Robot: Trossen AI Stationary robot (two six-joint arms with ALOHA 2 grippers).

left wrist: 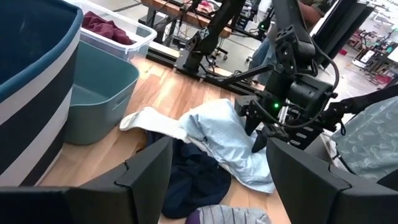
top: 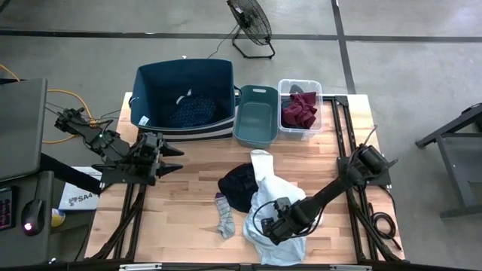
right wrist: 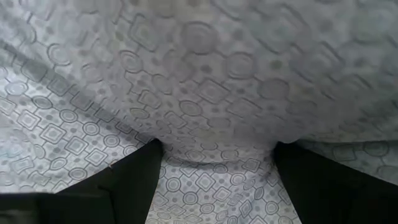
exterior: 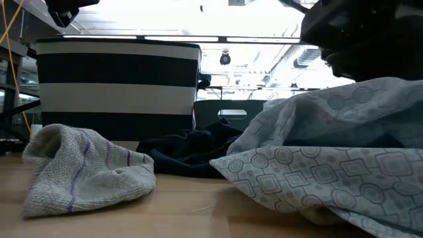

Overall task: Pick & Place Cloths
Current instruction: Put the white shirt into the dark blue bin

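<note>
A large pale blue-white patterned shirt lies crumpled near the table's near edge. My right gripper is down on it, open, and the fabric fills its wrist view. A black cloth lies just left of the shirt. A white sock rests over both, and a grey sock lies flat to the left. A navy dotted cloth sits in the big bin and a maroon one in the clear bin. My left gripper hovers open at the table's left. My right gripper comes at the shirt from above, slanting down from the table's right. Its open fingers are sunk into the crumpled fabric on either side of a raised bulge. How many layers lie between them cannot be told. The shirt rests on the table.
Along the far edge stand a large striped navy bin, a teal bin and a clear bin. Bare wood lies between the left gripper and the black cloth. Metal frame rails run along the table's right side.
</note>
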